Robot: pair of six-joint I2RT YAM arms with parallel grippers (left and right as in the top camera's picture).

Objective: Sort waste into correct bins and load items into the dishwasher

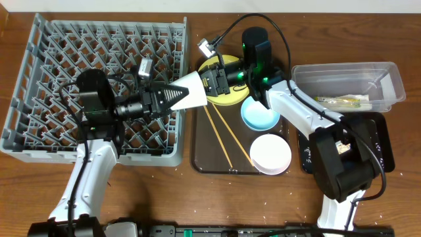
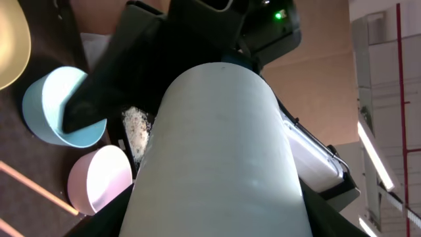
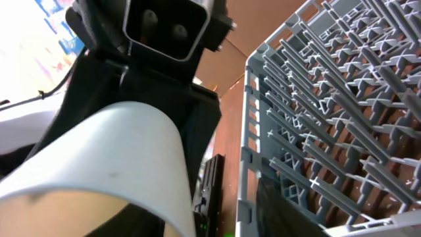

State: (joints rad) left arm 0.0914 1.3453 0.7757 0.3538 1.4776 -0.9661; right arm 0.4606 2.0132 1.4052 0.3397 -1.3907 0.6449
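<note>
Overhead: cup bridges left gripper and right gripper beside the rack; likely a handover. The left gripper holds the cup; the right is opening to let go. Next: one hold only, then onto the pegs.

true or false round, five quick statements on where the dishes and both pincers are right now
1. The white cup is between the left pincer and the right pincer. True.
2. The plate stands in the rack. False: the yellow plate lies on the brown serving tray, outside the dish rack.
3. The chopsticks lie on the serving tray. True.
4. The blue bowl is in the tub. False: the light blue bowl sits on the serving tray; the clear tub holds a packet.
5. The bowls are nested. False: the white bowl sits beside the blue one.
</note>
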